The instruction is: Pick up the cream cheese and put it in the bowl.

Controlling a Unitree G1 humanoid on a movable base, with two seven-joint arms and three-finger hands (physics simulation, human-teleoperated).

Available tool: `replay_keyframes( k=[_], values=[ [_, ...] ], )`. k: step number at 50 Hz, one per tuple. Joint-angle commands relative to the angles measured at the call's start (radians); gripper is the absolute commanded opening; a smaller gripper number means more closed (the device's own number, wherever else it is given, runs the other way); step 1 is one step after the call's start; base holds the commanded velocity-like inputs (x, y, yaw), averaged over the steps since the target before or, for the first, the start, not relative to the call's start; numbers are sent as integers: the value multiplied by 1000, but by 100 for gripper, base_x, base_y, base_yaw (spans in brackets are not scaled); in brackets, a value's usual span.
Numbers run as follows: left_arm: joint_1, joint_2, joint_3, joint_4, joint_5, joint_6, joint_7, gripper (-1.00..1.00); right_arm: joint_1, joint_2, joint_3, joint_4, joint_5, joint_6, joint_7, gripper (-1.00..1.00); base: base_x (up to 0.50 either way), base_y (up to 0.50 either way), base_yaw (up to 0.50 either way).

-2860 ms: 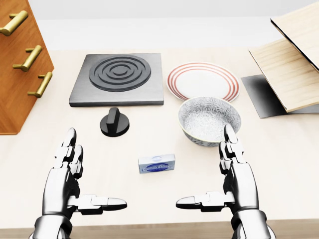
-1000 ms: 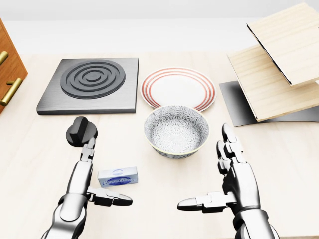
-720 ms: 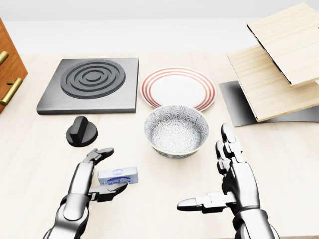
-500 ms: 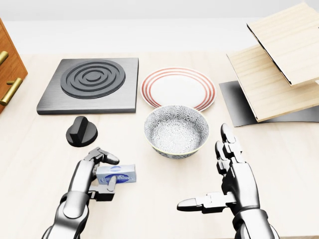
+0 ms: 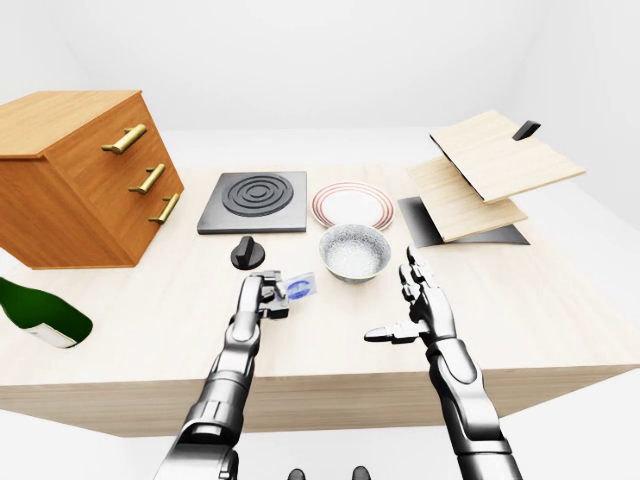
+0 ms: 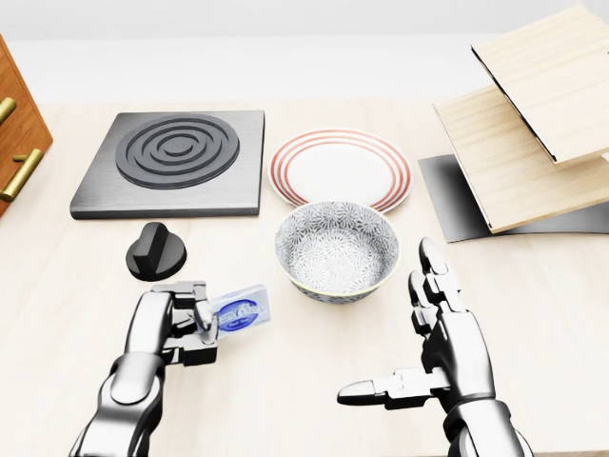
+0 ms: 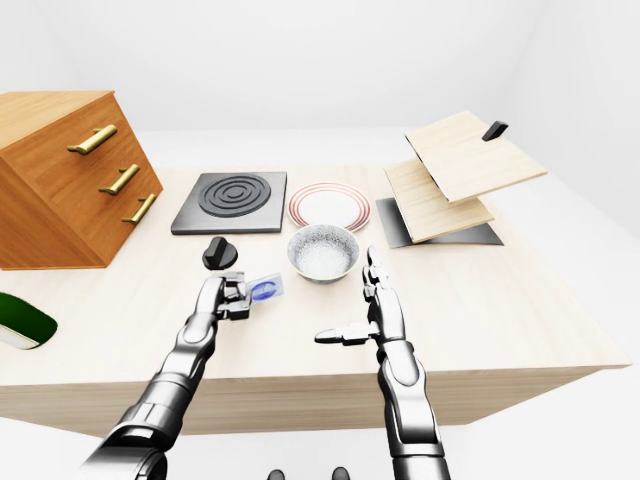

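While the left hand (image 6: 181, 324) at lower left of the head view pinches one end of the cream cheese (image 6: 242, 310), the packet hangs tilted just left of the bowl (image 6: 337, 249) at centre; the right hand (image 6: 440, 354) at lower right waits splayed and empty. From the left-eye view the packet looks clear of the table (image 5: 560, 300). Grasping seems done; next, carry it right over the rim and release
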Motion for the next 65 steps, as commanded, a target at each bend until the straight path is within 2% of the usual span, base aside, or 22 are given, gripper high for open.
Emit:
replay_keyframes(
  k=[1,5,15,23,28,32,41,43,44,45,46,50,52,55,65],
  values=[
    [-7,-3,9,-137,-33,0,8,-100,0,1,-1,-1,4,2,-1,100,0,0,0],
    [-16,-6,7,-155,-34,0,17,-100,0,3,-2,-1,9,3,-5,100,0,0,0],
    [-131,10,9,-118,-23,0,49,-100,0,7,-5,2,14,-7,-31,100,0,0,0],
    [-322,47,6,124,55,0,87,-100,2,21,-16,2,24,-17,-117,100,0,0,0],
    [-463,61,-1,347,133,0,98,-100,1,20,-14,7,41,-32,-130,100,0,0,0],
    [-514,62,-1,397,160,0,101,-100,-1,17,-11,15,40,-53,-133,100,0,0,0],
    [-574,33,-5,419,198,0,95,-100,-3,10,-6,21,24,-69,-124,100,0,0,0],
    [-586,25,-9,426,210,0,103,-100,-6,2,-2,29,-1,-92,-119,100,0,0,0],
    [-590,22,-9,427,213,0,102,-100,-165,-40,-49,84,16,-2,-121,100,0,0,0],
    [-592,19,-9,427,215,0,99,-100,-270,-74,-78,132,32,50,-112,100,0,0,0],
    [-595,16,-9,427,218,0,99,-100,-295,-91,-84,112,36,73,-105,100,0,0,0],
    [-605,4,-5,428,209,0,81,-100,-292,-122,-106,-20,47,73,-92,100,0,0,0],
    [-607,-1,-8,430,212,0,78,-100,-346,-108,-88,19,24,73,-114,100,0,0,0],
    [-610,-10,-13,436,218,0,67,-100,-360,-98,-80,32,22,73,-116,100,0,0,0],
    [-632,-46,-29,444,259,0,76,-100,-267,-114,-117,-50,65,73,-57,100,0,0,0]
  ],
)
